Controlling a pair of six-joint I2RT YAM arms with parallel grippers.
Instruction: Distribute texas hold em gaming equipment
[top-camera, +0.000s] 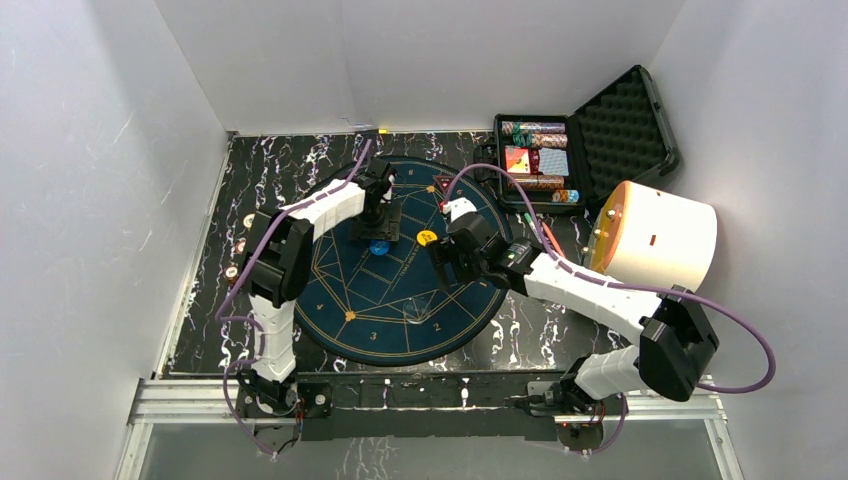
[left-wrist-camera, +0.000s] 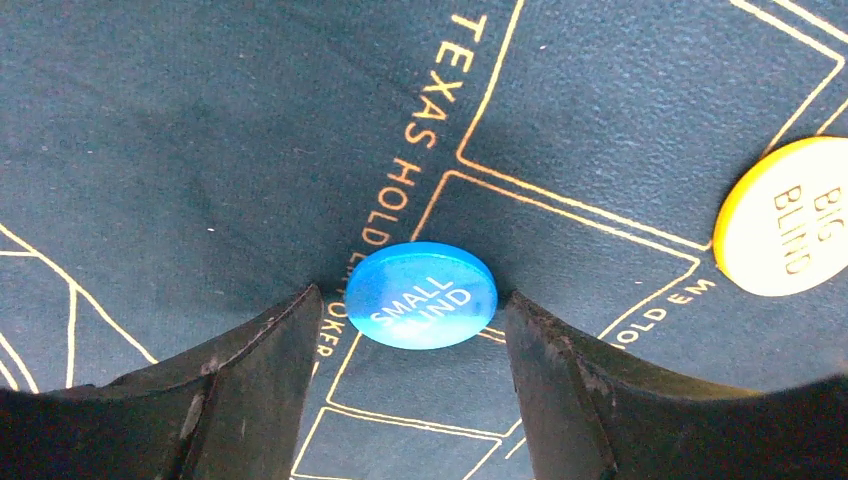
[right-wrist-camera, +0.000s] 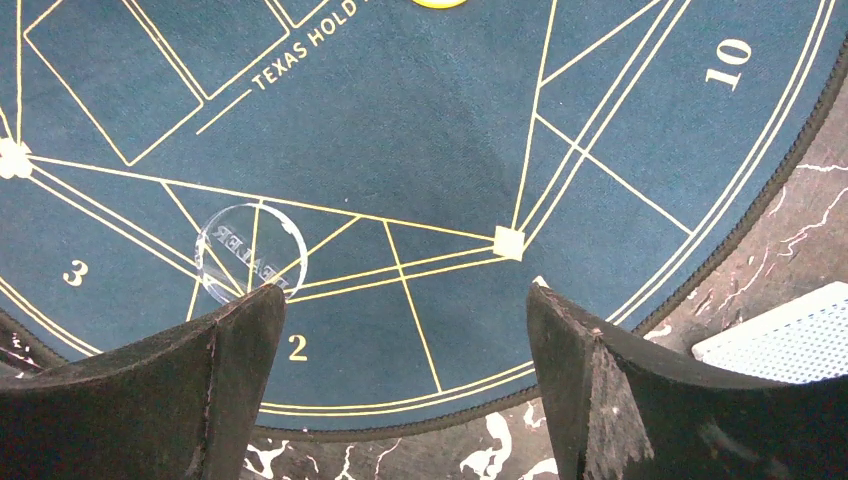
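Note:
A blue disc button marked SMALL BLIND (left-wrist-camera: 422, 294) lies on the dark round Texas Hold'em mat (left-wrist-camera: 200, 150). My left gripper (left-wrist-camera: 410, 300) stands open around it, one finger on each side, the right finger almost touching its rim. A yellow BIG BLIND button (left-wrist-camera: 785, 215) lies a little to its right. In the top view the blue button (top-camera: 379, 247) and the yellow button (top-camera: 427, 238) sit near the mat's centre. My right gripper (right-wrist-camera: 405, 290) hangs open and empty over the mat's segment 2. A clear dealer disc (right-wrist-camera: 250, 250) lies by its left finger.
An open black case (top-camera: 540, 160) with chip rows stands at the back right, next to a big white cylinder (top-camera: 660, 235). A blue-patterned card (right-wrist-camera: 780, 345) lies on the marble table off the mat's edge. Small chips (top-camera: 240, 245) lie at the left.

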